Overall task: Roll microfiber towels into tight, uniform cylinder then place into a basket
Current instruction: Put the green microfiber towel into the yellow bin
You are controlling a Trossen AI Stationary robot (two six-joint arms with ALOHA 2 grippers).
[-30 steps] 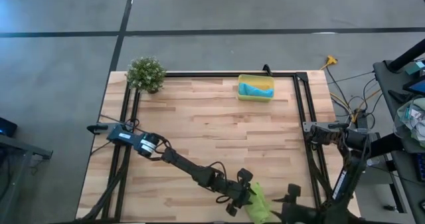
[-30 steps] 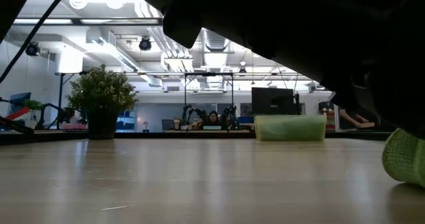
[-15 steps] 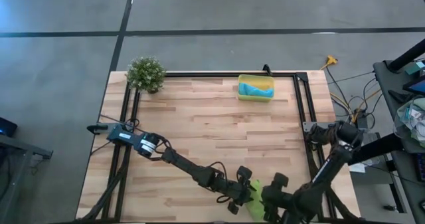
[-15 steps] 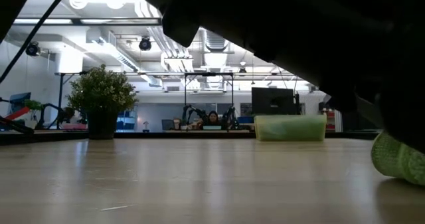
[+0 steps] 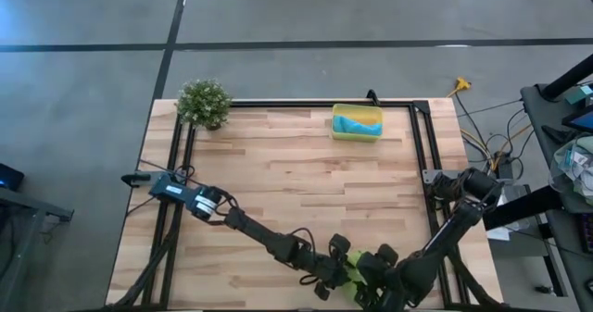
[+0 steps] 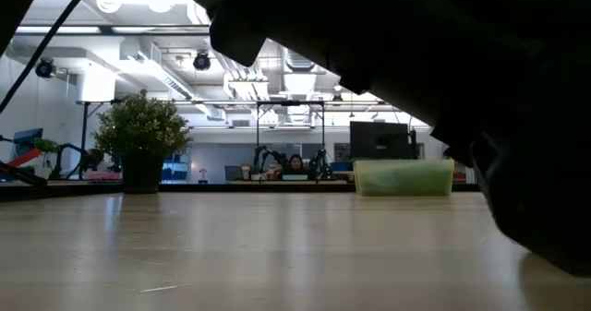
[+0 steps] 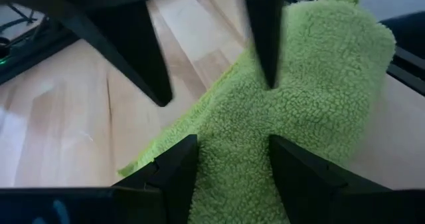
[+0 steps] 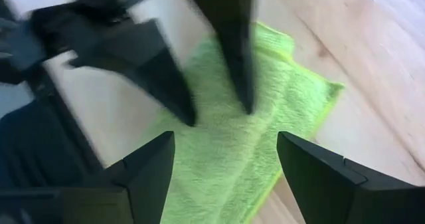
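At the near edge of the table (image 5: 296,182) both grippers meet over the lime-green towel (image 7: 312,104). The left gripper (image 5: 335,273) stands with its fingers partly open: in its wrist view the green pile runs up between the two dark fingers (image 7: 166,177) and on past their tips, folded into a thick hump at its far end, with a thin flat corner spread on the wood to one side. The right gripper (image 5: 378,273) sits just beside the left one, facing it, and its fingers (image 8: 149,174) are spread wide. In the right wrist view the lime-green towel (image 8: 246,151) lies flat on the boards between and beyond those fingers, and the other arm's two dark fingers stand over the cloth on its far side. Neither gripper is closed on the towel. From above only a small sliver of green shows between the two grippers.

Well away from both grippers, at the far edge of the table, the yellow basket (image 5: 357,122) holds the turquoise-blue towel (image 5: 357,124). A small potted plant (image 5: 204,103) stands at the far left corner.
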